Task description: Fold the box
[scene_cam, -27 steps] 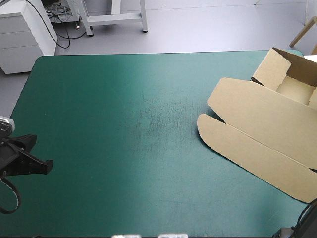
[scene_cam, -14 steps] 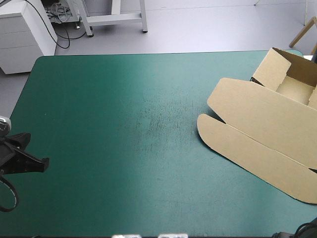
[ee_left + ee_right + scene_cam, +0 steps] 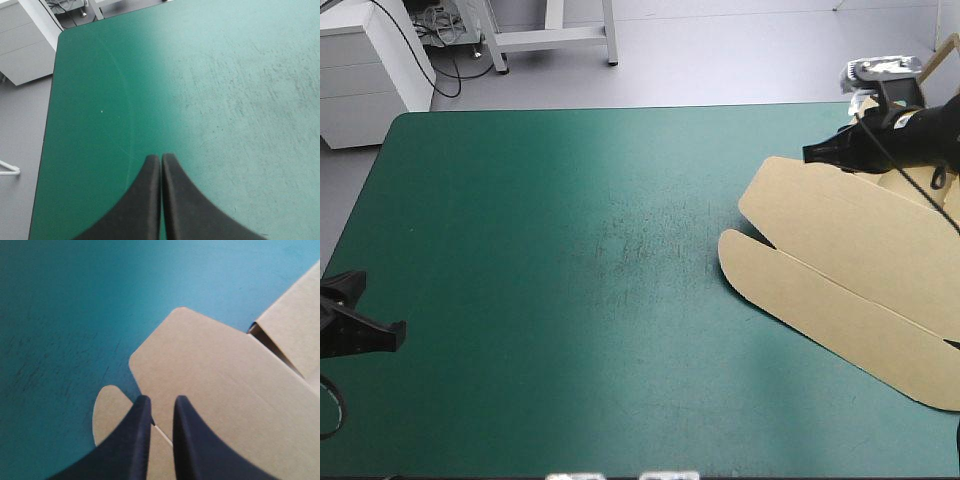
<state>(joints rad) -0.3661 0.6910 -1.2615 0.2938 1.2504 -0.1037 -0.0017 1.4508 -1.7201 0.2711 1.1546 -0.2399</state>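
The left tool (image 3: 161, 161), a pair of broad black fin-shaped fingers, is clenched on nothing. Its tips press into one pointed arch over the bare teal-green cover (image 3: 570, 200), close to the worktop's left edge and toward the near corner. The right tool (image 3: 159, 402), with the same kind of black fins, hangs raised over the far right part of the worktop. Its fingers are parted by a narrow slit and grasp nothing; brown board shows through the slit from below. That makes two tools and one brown cardboard box (image 3: 840, 270), a cut sheet lying at the worktop's right side and reaching the high view's right border. Two of its pieces lie flat with rounded ends pointing toward the middle of the worktop: a broad lid panel (image 3: 820, 215) and, nearer the robot, a long flap (image 3: 800, 295), joined along a crease. Ahead of the right tool one wall (image 3: 295, 315) stands raised; the rest of that part is hidden behind the right arm in the high view. The left and middle of the worktop are open cover with faint scuff marks (image 3: 640, 245), and the left tool is well apart from the box.
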